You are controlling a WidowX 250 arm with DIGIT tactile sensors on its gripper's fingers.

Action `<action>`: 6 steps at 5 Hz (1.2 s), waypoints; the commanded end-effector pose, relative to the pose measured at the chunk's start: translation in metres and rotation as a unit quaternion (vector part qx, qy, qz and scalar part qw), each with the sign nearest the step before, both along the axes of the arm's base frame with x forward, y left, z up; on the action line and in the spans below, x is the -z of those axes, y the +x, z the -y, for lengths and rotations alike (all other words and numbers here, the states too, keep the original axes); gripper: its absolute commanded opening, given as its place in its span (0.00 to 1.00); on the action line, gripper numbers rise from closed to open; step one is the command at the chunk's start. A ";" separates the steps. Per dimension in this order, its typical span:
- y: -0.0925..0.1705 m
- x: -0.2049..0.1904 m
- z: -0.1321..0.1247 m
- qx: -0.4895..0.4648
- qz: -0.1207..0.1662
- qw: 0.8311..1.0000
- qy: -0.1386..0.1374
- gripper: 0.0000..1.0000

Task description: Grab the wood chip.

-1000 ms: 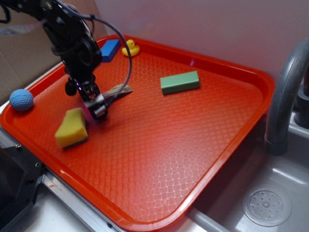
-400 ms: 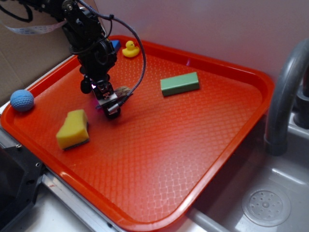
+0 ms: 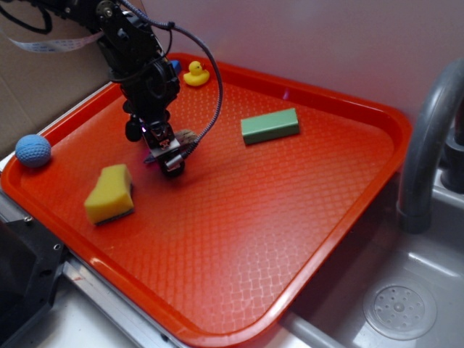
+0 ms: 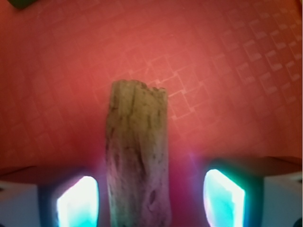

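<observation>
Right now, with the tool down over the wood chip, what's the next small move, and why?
Probably close the tool. In the wrist view the wood chip lies lengthwise between the two fingers, with a gap on each side, flat on the red tray. If they aren't low enough, drop slightly first.

Kitchen sink (image 3: 406, 304); faucet (image 3: 428, 138) beside tray (image 3: 290, 239)
</observation>
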State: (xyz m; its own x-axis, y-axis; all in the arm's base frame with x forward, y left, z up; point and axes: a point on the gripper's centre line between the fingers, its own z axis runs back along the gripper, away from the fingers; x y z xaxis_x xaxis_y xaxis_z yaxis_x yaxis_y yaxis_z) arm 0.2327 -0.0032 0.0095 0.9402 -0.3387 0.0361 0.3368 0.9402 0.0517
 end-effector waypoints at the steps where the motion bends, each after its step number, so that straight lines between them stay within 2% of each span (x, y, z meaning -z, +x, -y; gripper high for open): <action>1: -0.003 0.013 0.004 -0.007 -0.014 1.000 0.000 0.00; 3: -0.002 0.013 0.002 -0.009 -0.016 1.000 0.001 0.00; 4: -0.003 0.002 -0.002 -0.021 -0.007 1.000 0.007 0.00; 5: -0.005 -0.018 -0.007 -0.051 -0.007 0.999 -0.014 0.00; 6: -0.007 -0.068 0.008 -0.116 -0.010 0.993 -0.034 0.00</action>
